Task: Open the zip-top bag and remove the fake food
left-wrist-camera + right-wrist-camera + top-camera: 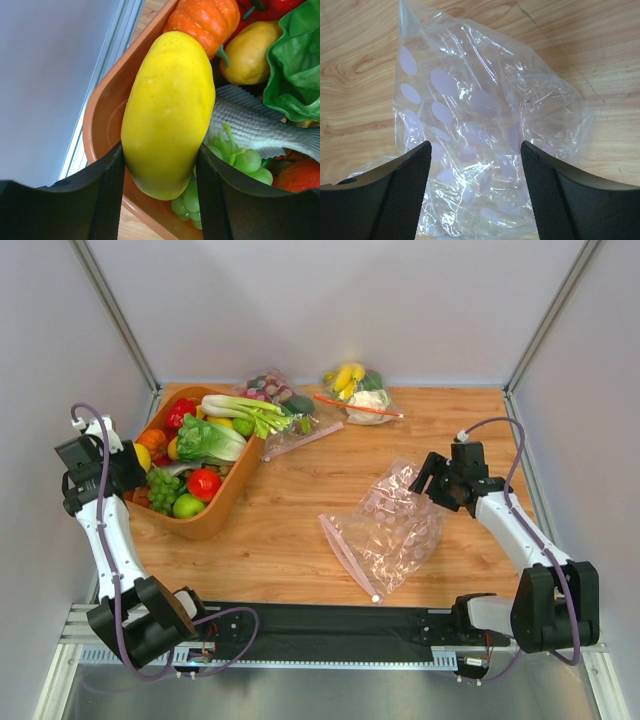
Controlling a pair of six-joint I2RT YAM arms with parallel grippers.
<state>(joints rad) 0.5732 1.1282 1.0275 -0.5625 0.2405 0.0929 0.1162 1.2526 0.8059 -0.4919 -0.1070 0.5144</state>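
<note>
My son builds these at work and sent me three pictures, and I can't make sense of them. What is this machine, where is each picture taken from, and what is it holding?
It is two small robot arms bolted at the near edge of a wooden table. The overhead picture comes from a fixed camera above and behind them. The other two come from cameras on each wrist, so the dark shapes at the bottom are that arm's own fingers.

The left end effector is closed on a smooth yellow oval fake fruit, over a brown oval tub full of toy produce.

The right end effector is open, its fingers either side of a crumpled clear plastic zip-top bag with pale dots. That bag looks empty.

Two smaller clear bags of toy food lie at the table's far edge.
</note>
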